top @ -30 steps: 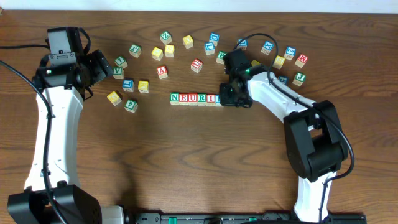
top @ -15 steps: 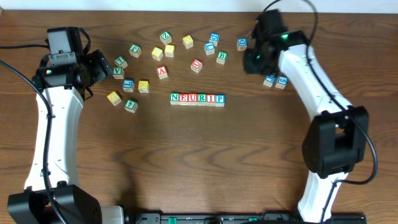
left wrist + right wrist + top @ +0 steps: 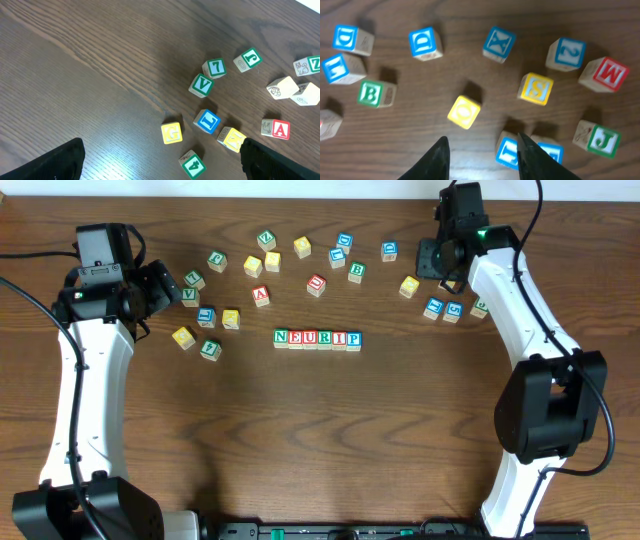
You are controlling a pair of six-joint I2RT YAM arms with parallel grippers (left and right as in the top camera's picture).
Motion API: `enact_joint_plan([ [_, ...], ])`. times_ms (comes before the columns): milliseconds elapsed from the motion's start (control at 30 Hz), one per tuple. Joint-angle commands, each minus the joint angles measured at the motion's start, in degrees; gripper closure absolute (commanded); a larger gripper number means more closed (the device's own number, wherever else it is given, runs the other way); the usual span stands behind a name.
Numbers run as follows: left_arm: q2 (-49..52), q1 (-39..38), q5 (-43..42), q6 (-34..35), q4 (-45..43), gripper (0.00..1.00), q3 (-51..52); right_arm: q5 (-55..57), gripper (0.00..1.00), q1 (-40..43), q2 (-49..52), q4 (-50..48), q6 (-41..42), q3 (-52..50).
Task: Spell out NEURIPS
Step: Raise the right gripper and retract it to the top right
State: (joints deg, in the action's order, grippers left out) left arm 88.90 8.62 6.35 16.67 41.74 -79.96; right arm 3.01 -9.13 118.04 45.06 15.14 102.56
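Six wooden cubes form the row N E U R I P (image 3: 317, 338) at the table's middle; the P cube (image 3: 353, 339) ends it on the right. My right gripper (image 3: 432, 262) hovers at the back right over loose cubes, well away from the row. In the right wrist view its jaws (image 3: 482, 152) are open with bare wood between them. A yellow S cube (image 3: 536, 88) and a yellow O cube (image 3: 464, 111) lie ahead of the fingers. My left gripper (image 3: 165, 288) is at the far left, wide open (image 3: 160, 150) above the table and holding nothing.
Loose letter cubes are scattered along the back: a red A (image 3: 261, 296), a green V (image 3: 201, 85), a blue L (image 3: 207, 121), a yellow G (image 3: 172, 133), a blue X (image 3: 498, 43) and a red M (image 3: 608, 75). Two blue cubes (image 3: 512, 150) sit by the right finger.
My right gripper let go of the P cube at the row's right end. It opened, rose and swung to the back right. The left arm has not moved.
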Motion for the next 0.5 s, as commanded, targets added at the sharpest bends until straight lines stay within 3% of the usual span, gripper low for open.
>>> enact_joint_plan([
  [0,0.46,0.15,0.35,-0.09,0.0,0.02,-0.72,2.19,0.6,2.05,2.6,-0.96,0.68,0.61],
  [233,0.46,0.15,0.35,-0.09,0.0,0.02,-0.72,3.93,0.55,4.24,7.1,-1.01,11.32,0.61],
  [467,0.46,0.15,0.35,-0.09,0.0,0.02,-0.72,4.42,0.49,5.44,8.41,-4.26,12.26,0.59],
])
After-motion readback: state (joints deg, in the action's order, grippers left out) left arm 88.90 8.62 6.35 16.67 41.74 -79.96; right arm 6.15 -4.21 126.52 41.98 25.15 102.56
